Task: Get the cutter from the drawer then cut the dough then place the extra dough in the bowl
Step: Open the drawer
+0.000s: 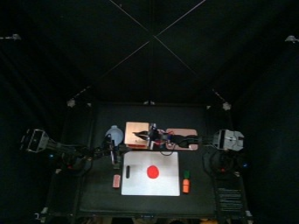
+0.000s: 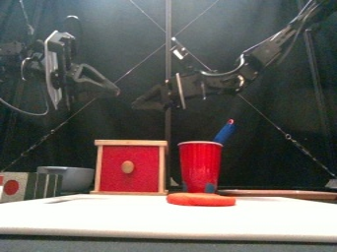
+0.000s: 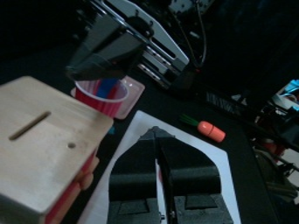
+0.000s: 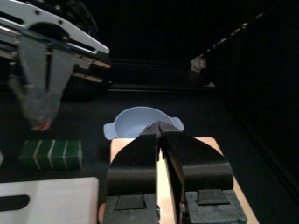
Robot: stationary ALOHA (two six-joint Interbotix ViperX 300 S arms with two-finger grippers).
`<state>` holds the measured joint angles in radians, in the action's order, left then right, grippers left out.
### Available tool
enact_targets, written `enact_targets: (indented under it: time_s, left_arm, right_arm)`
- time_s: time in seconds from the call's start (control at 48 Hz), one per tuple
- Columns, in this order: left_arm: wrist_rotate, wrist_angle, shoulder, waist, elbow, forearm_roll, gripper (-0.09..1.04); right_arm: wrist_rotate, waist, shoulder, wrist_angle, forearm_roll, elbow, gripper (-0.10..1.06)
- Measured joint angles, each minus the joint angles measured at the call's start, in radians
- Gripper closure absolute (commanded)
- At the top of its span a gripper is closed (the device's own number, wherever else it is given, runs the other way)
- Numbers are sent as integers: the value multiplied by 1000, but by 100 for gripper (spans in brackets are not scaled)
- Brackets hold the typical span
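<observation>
Drawer front is shut and the cutter is not in view; presumably it lies inside the wooden box.
Right fingers are pressed together, empty, above the box. Left fingers are likewise clenched on nothing, raised at the left near the bowl.

To do it well: part the right fingers, come down level with the knob, and pull straight toward the front. The left arm could steady the box.

Count:
- one tabletop
- one white cutting board
- one box
- one bowl
- one red cup
- one dough disc, on the board
- two sushi blocks
- one orange toy
- one blue knife showing
</observation>
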<state>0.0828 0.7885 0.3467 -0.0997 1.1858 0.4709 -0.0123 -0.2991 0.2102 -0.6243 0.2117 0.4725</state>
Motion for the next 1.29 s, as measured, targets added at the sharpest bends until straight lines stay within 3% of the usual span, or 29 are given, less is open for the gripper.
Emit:
enact_targets:
  time_s: [0.188, 0.375, 0.646, 0.979, 1.292]
  left_arm:
    - [78, 2, -75, -14, -35, 18, 42]
    - [181, 2, -158, -20, -61, 35, 22]
    - [443, -34, -255, -18, -94, 144, 7]
    - [655, -55, -337, -14, -120, 215, 6]
    - [680, -55, -403, 29, -172, 344, 6]
  right_arm:
    - [2, -9, 130, 2, 6, -95, 103]
    - [2, -26, 164, 28, 6, -114, 103]
    - [12, -32, 170, 115, 8, -117, 103]
    - [8, -29, 170, 152, 8, -127, 103]
    - [5, -31, 170, 153, 6, -129, 103]
